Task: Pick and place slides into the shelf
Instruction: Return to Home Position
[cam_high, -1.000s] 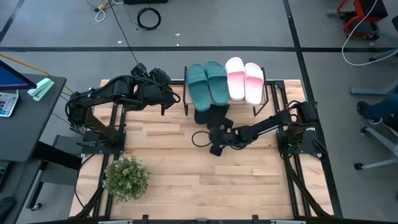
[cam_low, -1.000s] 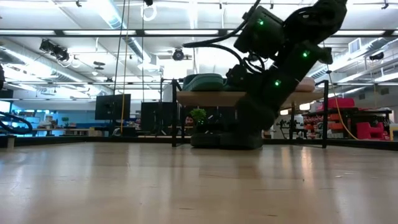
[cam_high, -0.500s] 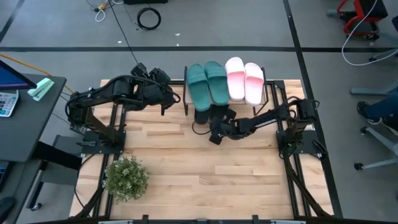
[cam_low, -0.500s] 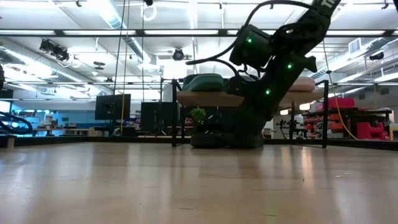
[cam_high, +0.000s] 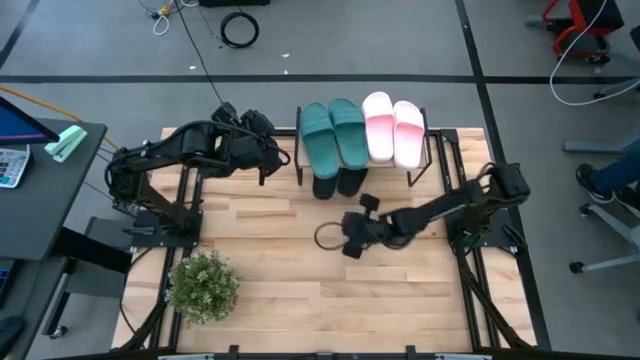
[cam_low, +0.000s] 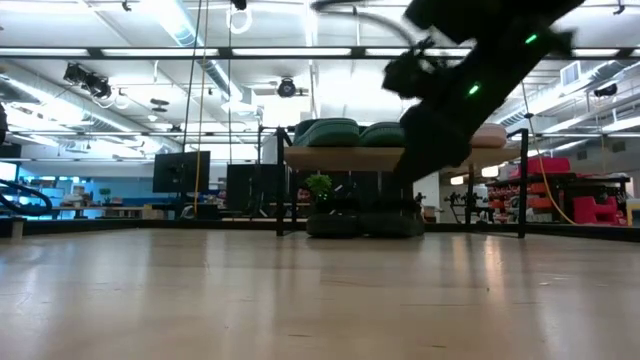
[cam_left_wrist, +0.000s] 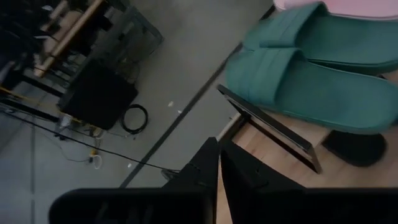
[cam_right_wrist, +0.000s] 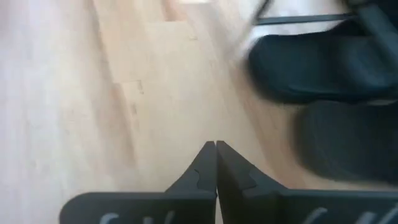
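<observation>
Right gripper (cam_right_wrist: 216, 146): fingers are pressed together and nothing is held. It is raised over the light wooden plank tabletop (cam_high: 300, 290), clear of it. Ahead of its closed tips and off to one side, two black rubbery slide sandals (cam_right_wrist: 323, 65) are seen side by side on the tabletop, apart from the fingers. They are tucked under the low shelf with a light wooden plank top and thin black wire legs (cam_low: 340, 158), with their ends sticking out on the gripper's side. On the plank above them, two teal green rubbery slide sandals (cam_high: 333, 137) are laid side by side. Two pale pink rubbery slide sandals (cam_high: 393, 128) are laid right beside those, farther from the left gripper (cam_left_wrist: 216, 146). Left gripper: fingers are closed together as well and nothing is held. It is parked near the shelf's teal end, not touching it. A small green potted plant (cam_high: 203, 287) is set on the tabletop on the left gripper's side, well away from both grippers.
</observation>
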